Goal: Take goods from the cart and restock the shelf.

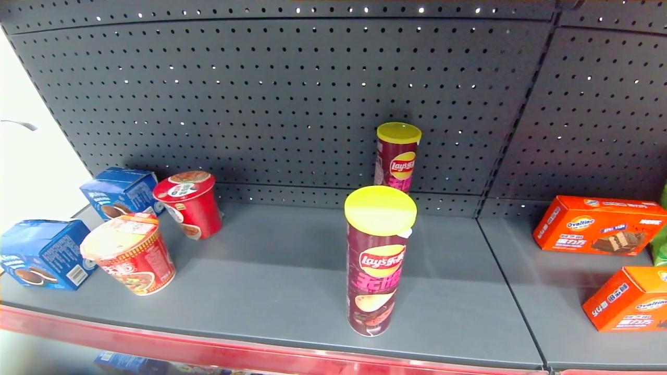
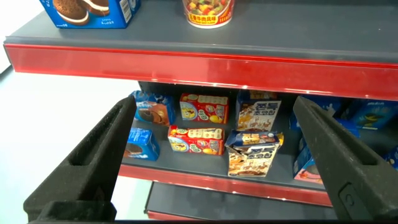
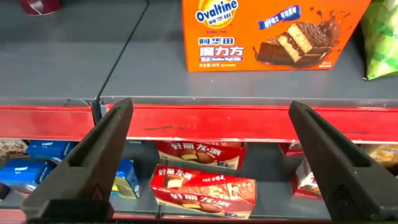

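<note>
Head view looks down on a grey shelf backed by dark pegboard, and goods already stand on it. A front chip can with a yellow lid stands upright near the shelf's front edge, about mid-shelf. A rear chip can of the same kind stands upright behind it, against the pegboard and well apart from the first. On the robot's left, a near cup noodle stands upright beside a near blue cookie box. Behind them a far cup noodle stands upright just beside a far blue cookie box. On the right, past the shelf divider, a far orange box lies flat, and a near orange box sits closer to the front edge. In the left wrist view the left gripper hangs in front of the unit, below the red edge strip. Its fingers stand wide apart and grip nothing, facing a lower shelf stocked with small snack boxes. In the right wrist view the right gripper is level with the same red strip below the orange box. Its fingers are likewise spread wide with no item between them. A green packet lies just beside that box, and red and blue boxes sit on the shelf underneath.
</note>
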